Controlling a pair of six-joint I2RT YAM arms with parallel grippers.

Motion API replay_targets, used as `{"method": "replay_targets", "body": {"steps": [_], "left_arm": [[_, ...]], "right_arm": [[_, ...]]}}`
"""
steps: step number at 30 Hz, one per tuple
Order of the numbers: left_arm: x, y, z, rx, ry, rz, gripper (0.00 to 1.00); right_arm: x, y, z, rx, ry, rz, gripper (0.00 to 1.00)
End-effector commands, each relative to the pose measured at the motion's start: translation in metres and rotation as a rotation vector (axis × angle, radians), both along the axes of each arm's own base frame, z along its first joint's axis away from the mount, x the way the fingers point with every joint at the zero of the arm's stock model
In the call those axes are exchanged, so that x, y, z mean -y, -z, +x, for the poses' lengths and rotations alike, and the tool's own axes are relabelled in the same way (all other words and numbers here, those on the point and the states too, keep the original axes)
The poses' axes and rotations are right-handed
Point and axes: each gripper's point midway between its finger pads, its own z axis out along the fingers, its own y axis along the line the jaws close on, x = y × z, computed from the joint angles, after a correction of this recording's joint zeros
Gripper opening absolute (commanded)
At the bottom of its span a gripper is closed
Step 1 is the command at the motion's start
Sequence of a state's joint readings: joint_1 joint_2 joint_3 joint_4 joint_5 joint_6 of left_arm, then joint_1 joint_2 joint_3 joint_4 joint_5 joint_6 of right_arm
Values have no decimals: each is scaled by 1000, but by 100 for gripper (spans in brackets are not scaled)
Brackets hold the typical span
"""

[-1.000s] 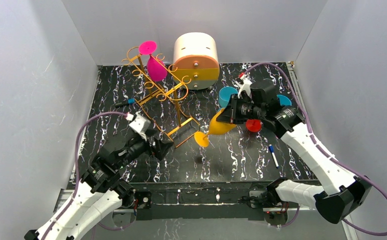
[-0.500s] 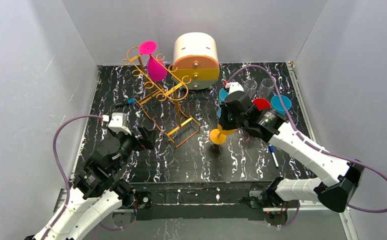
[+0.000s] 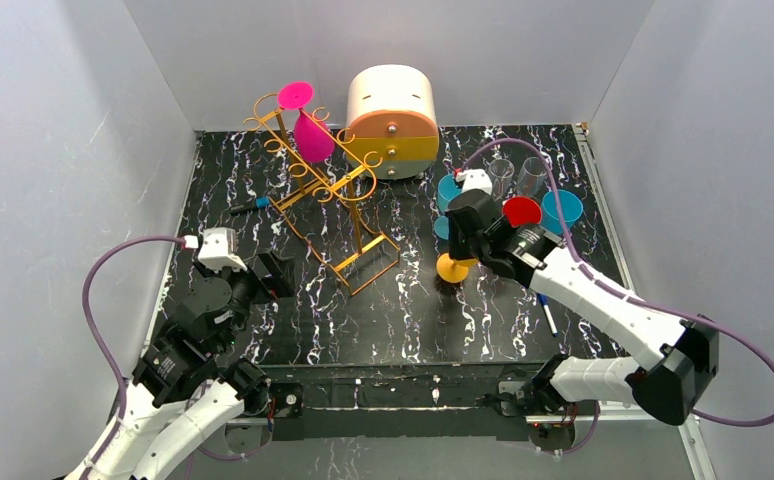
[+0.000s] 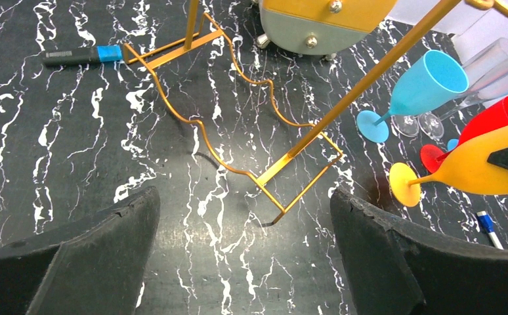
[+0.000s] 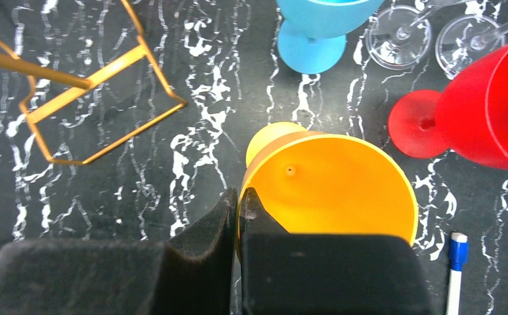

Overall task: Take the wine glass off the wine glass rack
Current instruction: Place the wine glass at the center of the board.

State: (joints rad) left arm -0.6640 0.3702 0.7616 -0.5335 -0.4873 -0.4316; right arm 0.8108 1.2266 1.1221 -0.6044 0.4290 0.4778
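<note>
The wine glass rack is an orange-gold wire frame standing at the back left; its base and a rail also show in both wrist views. A pink wine glass hangs upside down on its top rails. An orange wine glass is off the rack, right of the rack's base, mouth up, with its foot low over the table. My right gripper is shut on the rim of its bowl. My left gripper is open and empty, near the front left, apart from the rack.
A white-and-orange round drawer box stands at the back. A blue glass, a red glass and clear glasses stand close behind the orange one. A pen lies at the right, a blue marker left of the rack.
The right arm swung the orange glass from tilted to mouth up and carried it right toward the other glasses. The left arm drew back to the left, its jaws opening a little wider.
</note>
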Motion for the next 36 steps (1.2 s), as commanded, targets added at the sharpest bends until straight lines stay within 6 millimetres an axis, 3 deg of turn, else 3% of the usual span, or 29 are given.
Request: {"method": "replay_targets", "body": {"steps": [1, 12, 19, 29, 36], "left_arm": [[-2, 2, 2, -21, -21, 18, 98], [2, 7, 6, -36, 2, 67, 98], [2, 5, 3, -23, 23, 66, 98], [3, 0, 6, 1, 5, 29, 98], [0, -24, 6, 51, -36, -60, 98]], "right_arm": [[12, 0, 22, 19, 60, -55, 1], [23, 8, 55, -5, 110, -70, 1], [28, 24, 57, -45, 110, -72, 1], [32, 28, 60, -52, 103, -125, 6], [30, 24, 61, -45, 105, -111, 11]]}}
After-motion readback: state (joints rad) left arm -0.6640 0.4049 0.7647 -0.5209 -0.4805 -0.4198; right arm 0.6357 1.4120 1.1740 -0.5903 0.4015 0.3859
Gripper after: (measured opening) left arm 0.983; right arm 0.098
